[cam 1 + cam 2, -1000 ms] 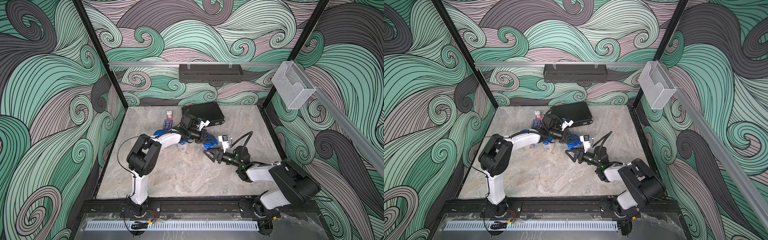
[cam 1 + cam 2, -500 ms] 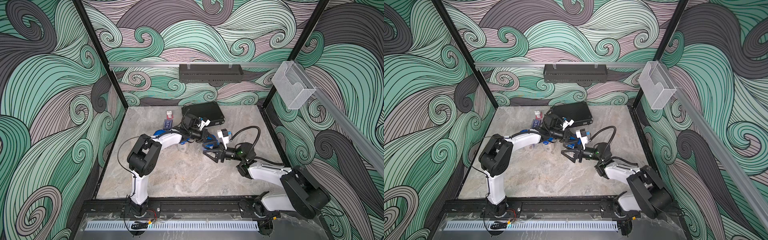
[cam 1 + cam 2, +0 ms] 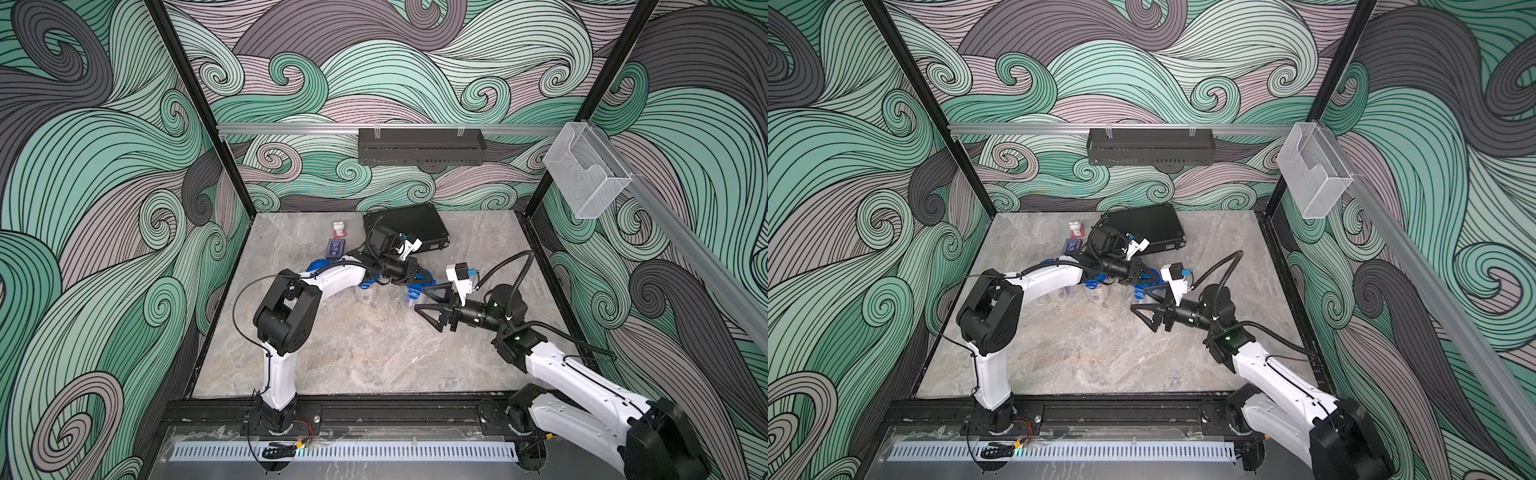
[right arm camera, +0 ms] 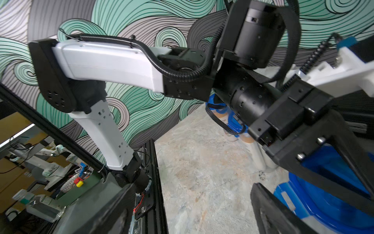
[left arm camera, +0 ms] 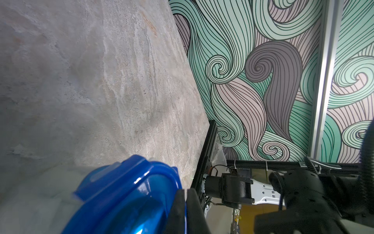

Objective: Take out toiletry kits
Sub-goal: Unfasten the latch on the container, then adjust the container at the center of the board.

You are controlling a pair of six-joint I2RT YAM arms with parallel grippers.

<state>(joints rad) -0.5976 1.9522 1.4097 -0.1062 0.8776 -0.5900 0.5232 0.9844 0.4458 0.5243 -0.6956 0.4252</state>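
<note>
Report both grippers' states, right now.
Left gripper: nearly shut, apparently pinching the edge of the blue lid.
Right gripper: open, holding nothing.

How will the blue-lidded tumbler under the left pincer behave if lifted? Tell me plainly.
The tumbler looks like thin clear plastic: probably light, stiff, and slippery-walled. It seems to stand tall and narrow, so a sideways push could tip it. Its blue lid has raised tabs, likely grippier.
</note>
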